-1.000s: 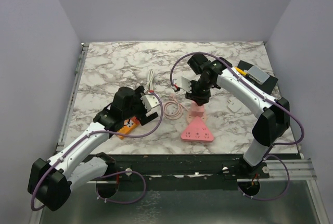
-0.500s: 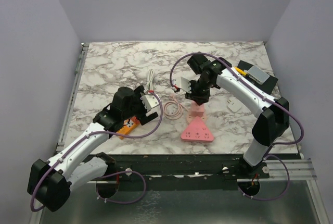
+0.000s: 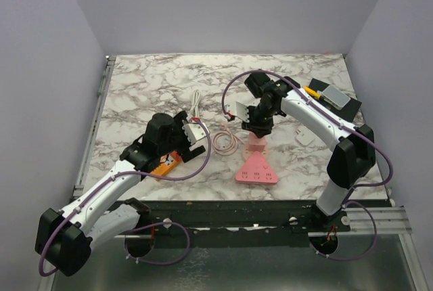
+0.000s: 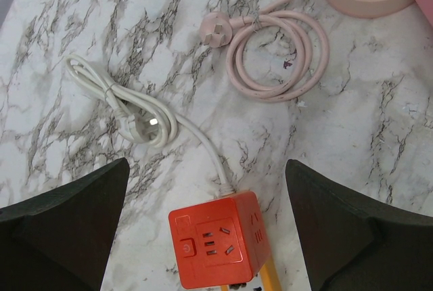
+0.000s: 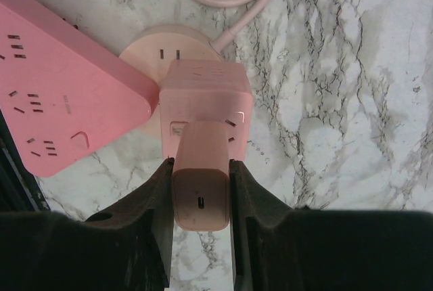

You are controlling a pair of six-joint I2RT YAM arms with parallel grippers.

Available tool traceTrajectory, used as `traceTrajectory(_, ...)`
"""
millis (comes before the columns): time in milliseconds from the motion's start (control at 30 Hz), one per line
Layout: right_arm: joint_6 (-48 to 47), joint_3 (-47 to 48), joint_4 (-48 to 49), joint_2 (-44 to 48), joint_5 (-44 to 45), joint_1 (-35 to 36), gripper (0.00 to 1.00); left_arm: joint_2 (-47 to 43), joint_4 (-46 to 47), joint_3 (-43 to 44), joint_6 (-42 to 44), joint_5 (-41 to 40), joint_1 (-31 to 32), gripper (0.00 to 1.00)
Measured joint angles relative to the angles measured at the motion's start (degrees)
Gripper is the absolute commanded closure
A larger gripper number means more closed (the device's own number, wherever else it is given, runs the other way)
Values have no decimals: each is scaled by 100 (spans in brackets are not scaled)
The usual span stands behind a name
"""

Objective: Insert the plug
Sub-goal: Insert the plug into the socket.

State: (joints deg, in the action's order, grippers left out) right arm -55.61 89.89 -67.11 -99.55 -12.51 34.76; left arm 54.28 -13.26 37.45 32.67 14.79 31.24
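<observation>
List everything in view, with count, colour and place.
plug: 1, pink, in right gripper, at cube socket's face
cube socket: 1, pink, beside power strip
power strip: 1, pink, triangular, table's near middle
coiled cord: 1, pink, left of cube socket
white cord: 1, white, bundled, leads to orange cube
orange cube: 1, orange-red, under left gripper
box: 1, grey-black, far right corner
small item: 1, white, right of power strip
table: 1, marble white-grey, under all
left gripper: 1, black, open
right gripper: 1, black, shut on plug

The light is soft and even, coming from above, so shadows on the marble table are weak. The overhead view is sharp; in the wrist views the near dark fingers look blurred.
</observation>
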Motion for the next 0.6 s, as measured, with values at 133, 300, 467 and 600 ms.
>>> traceTrajectory(133, 0, -2, 26, -15, -35, -2, 99, 0, 2, 0, 0, 13, 0, 1)
traceTrajectory(300, 0, -4, 42, -17, -74, -2, 99, 0, 9, 0, 0, 15, 0, 1)
traceTrajectory(467, 2, -39, 63, -22, -85, -2, 99, 0, 20, 0, 0, 15, 0, 1)
traceTrajectory(600, 4, -39, 61, -44, -85, -2, 99, -2, 31, 0, -2, 17, 0, 1)
